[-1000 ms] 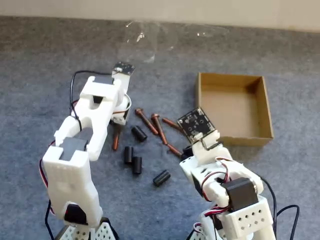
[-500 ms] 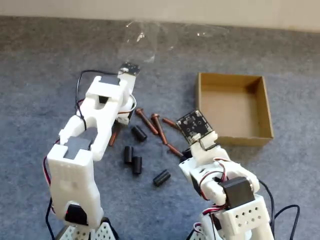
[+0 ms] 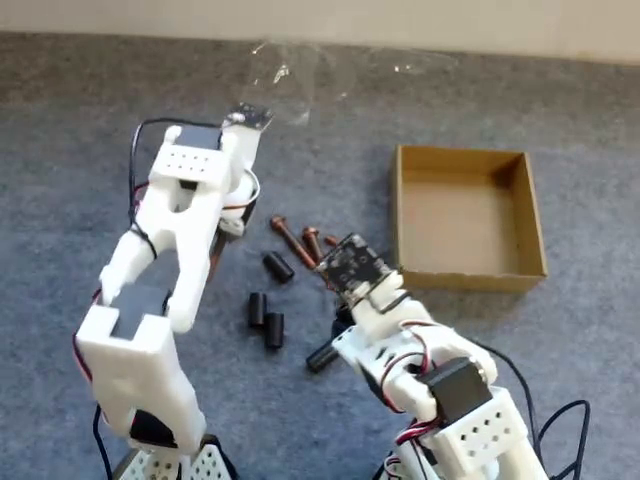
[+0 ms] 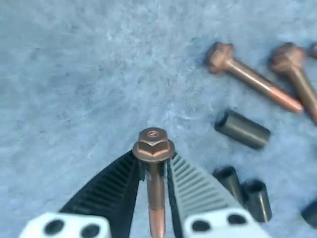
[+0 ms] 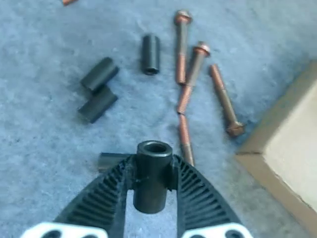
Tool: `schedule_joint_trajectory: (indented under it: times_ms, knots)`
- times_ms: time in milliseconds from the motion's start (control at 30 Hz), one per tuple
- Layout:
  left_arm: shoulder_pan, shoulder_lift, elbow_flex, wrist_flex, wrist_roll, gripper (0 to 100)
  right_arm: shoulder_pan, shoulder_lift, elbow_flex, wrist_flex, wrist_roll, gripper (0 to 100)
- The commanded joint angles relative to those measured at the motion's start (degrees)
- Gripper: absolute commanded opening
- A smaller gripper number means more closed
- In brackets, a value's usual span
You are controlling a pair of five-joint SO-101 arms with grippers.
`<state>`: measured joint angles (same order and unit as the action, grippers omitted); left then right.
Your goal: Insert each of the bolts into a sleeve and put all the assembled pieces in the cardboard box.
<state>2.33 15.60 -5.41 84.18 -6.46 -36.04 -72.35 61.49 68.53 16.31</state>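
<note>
Now, left gripper (image 4: 153, 159): clamps a bolt (image 4: 153, 145), left of centre in the high view.
Right gripper (image 5: 153, 162): clamps a sleeve (image 5: 152, 191), lower centre.
Box (image 3: 402, 215): right of centre.
Loose bolts (image 3: 285, 232), sleeves (image 3: 278, 267): centre.

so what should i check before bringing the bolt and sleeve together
1. bolt clamped in the left claw, head past the tips: ok
2. sleeve clamped in the right claw, open bore facing outward: ok
3. bolt's shank end free to enter the bore: cannot tell, it runs back between the fingers out of frame
4. bolt lined up with the sleeve's bore: not ok, the two are apart
5. loose sleeve lying close by the right claw: probably not ok, it could get knocked
6. cardboard box open side up: ok
</note>
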Motion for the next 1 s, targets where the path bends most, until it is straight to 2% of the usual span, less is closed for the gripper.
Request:
schedule_joint_trajectory:
  times_ms: [0, 400, 600, 733, 967]
  knots:
    - [1.8, -10.07, 0.04, 2.64, -1.23, 0, -1.19, -0.84, 1.27, -5.85, -0.53, 0.5]
    - [1.8, -35.21, 13.23, 2.55, -1.23, 0, -0.92, -0.84, 16.04, -29.49, -0.35, 0.5]
    - [1.89, -45.41, 22.11, -3.6, -1.05, 0, -0.92, -0.84, 20.88, -40.22, -0.18, 0.5]
    - [1.89, -51.74, 30.81, -9.76, -0.97, 0, -0.92, -0.84, 22.64, -42.15, -0.18, 0.5]
    - [7.34, -64.75, 42.68, -17.76, -0.88, 1, -0.92, -0.84, 26.33, -52.44, -0.62, 0.5]
